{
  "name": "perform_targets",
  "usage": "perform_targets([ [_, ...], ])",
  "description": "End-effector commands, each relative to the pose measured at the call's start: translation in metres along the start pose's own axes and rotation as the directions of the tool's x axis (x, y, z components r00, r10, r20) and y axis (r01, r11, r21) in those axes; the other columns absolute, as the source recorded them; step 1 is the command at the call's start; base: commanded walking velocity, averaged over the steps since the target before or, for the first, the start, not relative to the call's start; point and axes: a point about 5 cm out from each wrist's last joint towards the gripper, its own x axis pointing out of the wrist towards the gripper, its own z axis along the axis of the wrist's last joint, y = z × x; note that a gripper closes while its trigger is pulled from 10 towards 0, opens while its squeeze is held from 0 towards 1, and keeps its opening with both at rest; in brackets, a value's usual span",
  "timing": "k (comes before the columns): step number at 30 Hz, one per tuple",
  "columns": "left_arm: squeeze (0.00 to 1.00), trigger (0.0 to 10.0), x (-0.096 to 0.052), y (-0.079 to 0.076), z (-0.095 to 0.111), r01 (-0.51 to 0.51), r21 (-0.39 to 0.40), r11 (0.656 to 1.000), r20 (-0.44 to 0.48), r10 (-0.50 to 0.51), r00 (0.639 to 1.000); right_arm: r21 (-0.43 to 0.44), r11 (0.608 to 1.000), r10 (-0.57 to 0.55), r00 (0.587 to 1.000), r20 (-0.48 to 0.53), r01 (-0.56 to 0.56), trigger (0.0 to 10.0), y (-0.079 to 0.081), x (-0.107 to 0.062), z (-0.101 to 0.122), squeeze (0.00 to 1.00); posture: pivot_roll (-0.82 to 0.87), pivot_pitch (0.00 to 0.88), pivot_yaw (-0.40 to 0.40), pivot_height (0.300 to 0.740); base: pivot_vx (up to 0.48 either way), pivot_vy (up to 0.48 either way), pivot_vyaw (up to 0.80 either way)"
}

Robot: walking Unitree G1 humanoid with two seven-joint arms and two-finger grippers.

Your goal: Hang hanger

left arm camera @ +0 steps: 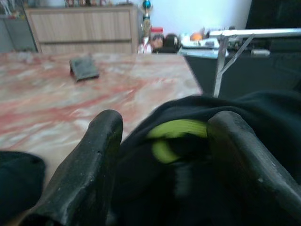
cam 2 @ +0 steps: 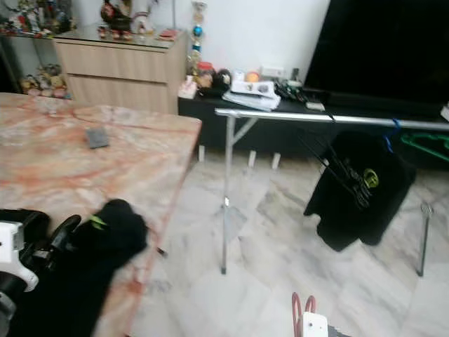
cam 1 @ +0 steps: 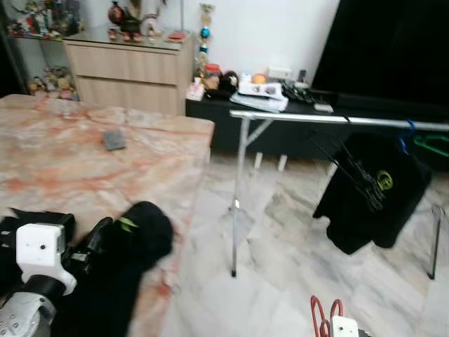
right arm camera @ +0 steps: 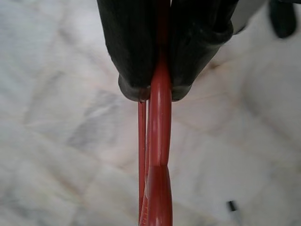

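Observation:
A red hanger (right arm camera: 159,155) is pinched between the fingers of my right gripper (right arm camera: 160,92), which is shut on it low over the marble floor; its red loops (cam 1: 323,314) poke up at the bottom of the left eye view. My left gripper (left arm camera: 167,125) is moving above the marble table (cam 1: 63,168), its fingers (left arm camera: 96,155) spread wide on either side of a bunched black garment (cam 1: 137,239) with a yellow-green mark. To the right stands a silver clothes rack (cam 1: 330,119). A black T-shirt (cam 1: 372,193) hangs from it beside a blue hook (cam 1: 407,133) and a green hanger (cam 1: 435,145).
A small dark flat object (cam 1: 114,140) lies further back on the table. Behind it stands a wooden sideboard (cam 1: 130,74) with ornaments on top. Along the wall, a low black bench (cam 1: 280,119) carries clutter. Open marble floor (cam 1: 280,253) lies between the table edge and the rack.

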Motion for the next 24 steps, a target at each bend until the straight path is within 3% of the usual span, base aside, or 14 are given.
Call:
perform_targets([
  [1, 0.00, 10.0, 0.001, 0.002, 0.003, -0.004, 0.019, 1.000, 0.008, 0.003, 1.000, 0.014, 1.000, 0.011, 1.000, 0.026, -0.011, 10.0, 0.005, 0.001, 0.009, 0.00, 0.09, 0.000, -0.052, 0.740, 0.000, -0.480, 0.00],
  [16, 0.00, 10.0, 0.006, -0.003, 0.003, 0.013, 0.012, 1.000, 0.019, -0.013, 1.000, 0.018, 1.000, 0.011, 1.000, 0.026, -0.011, 10.0, 0.006, 0.001, 0.009, 0.00, 0.09, 0.000, -0.048, 0.740, 0.000, -0.480, 0.00],
  [19, 0.00, 10.0, 0.008, -0.008, -0.004, 0.039, 0.007, 0.999, -0.009, -0.039, 0.999, 0.020, 1.000, 0.009, 1.000, 0.026, -0.009, 10.0, 0.005, 0.001, 0.008, 0.00, 0.09, 0.000, -0.048, 0.740, 0.000, -0.326, 0.00],
  [24, 0.00, 10.0, 0.009, -0.021, -0.031, 0.108, -0.009, 0.994, -0.135, -0.108, 0.985, 0.018, 1.000, 0.007, 1.000, 0.027, -0.008, 10.0, 0.005, 0.001, 0.009, 0.00, 0.08, 0.000, -0.052, 0.740, 0.000, 0.000, 0.00],
])
